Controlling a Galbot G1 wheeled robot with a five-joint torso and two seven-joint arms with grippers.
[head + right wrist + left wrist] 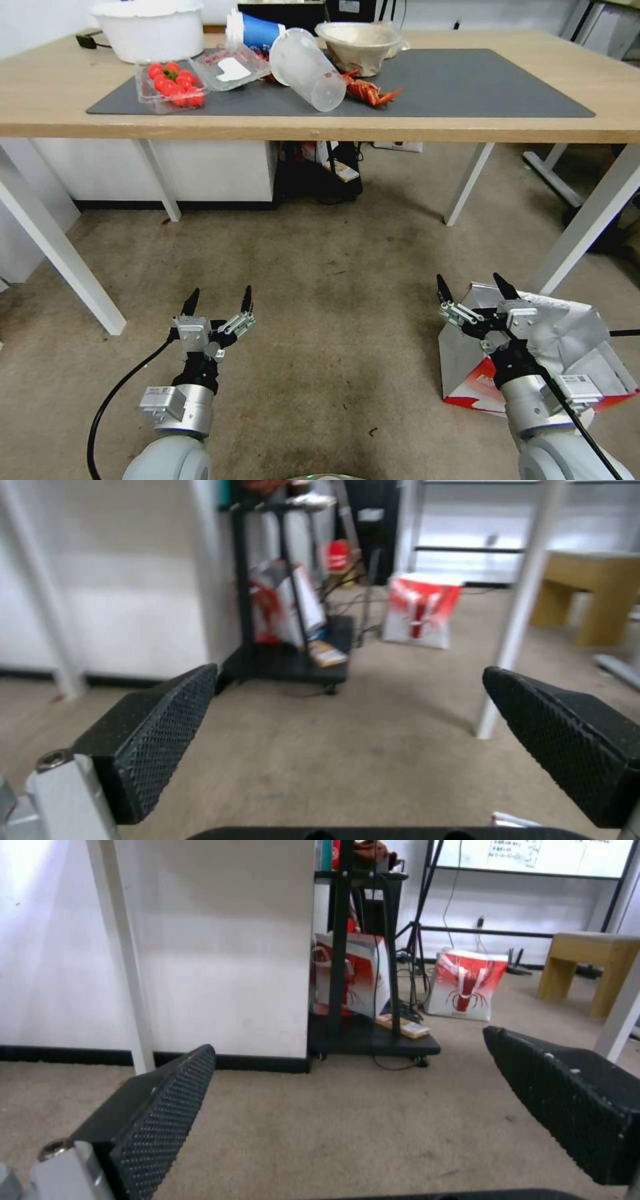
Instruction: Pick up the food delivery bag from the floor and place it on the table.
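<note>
Currently pre-grasp: nothing held. Right tool (475,290) hovers above the food delivery bag (573,347), fingers spread wide, released. Left tool (219,301) also spread and empty, hanging over bare floor (333,293), well apart from the bag.

Bag sits on the floor at the robot's right, just beside the desk's near right leg (587,223). It's upright, not tipped over: mouth with the silver lining faces up, red side panel toward the robot. Long axis looks to run roughly left-right across the head view, slightly skewed. Handles not visible from here.

Next move, my read: right tool needs to descend onto the top rim or a handle and close on a thin paper edge; the wrist partly hides the rim. Then lift to the desk (467,127); free mat on its right half.
</note>
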